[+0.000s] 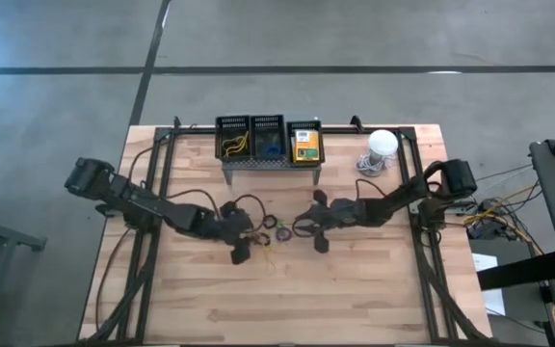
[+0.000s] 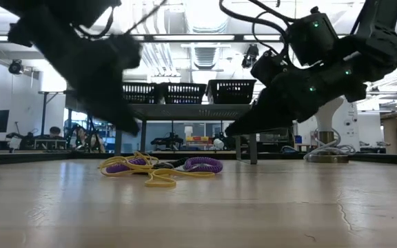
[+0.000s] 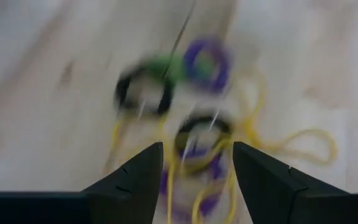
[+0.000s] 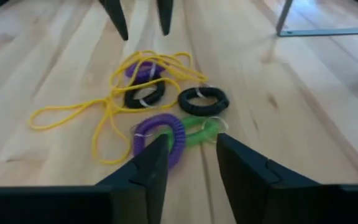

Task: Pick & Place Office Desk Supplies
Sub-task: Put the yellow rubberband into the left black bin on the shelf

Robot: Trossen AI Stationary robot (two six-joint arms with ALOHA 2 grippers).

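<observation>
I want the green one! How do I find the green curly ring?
Look at the middle of the wooden table, between the two grippers, where the rings and yellow bands lie tangled. The green coil ring touches the purple coil ring; it is the only green one.

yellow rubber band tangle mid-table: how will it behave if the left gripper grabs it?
Probably floppy: the yellow rubber bands lie in loose, thin, flat loops. Likely light, so easily dragged. They thread around the black coil rings and purple coil ring, so lifting with the open left gripper may pull neighbours along.
</observation>
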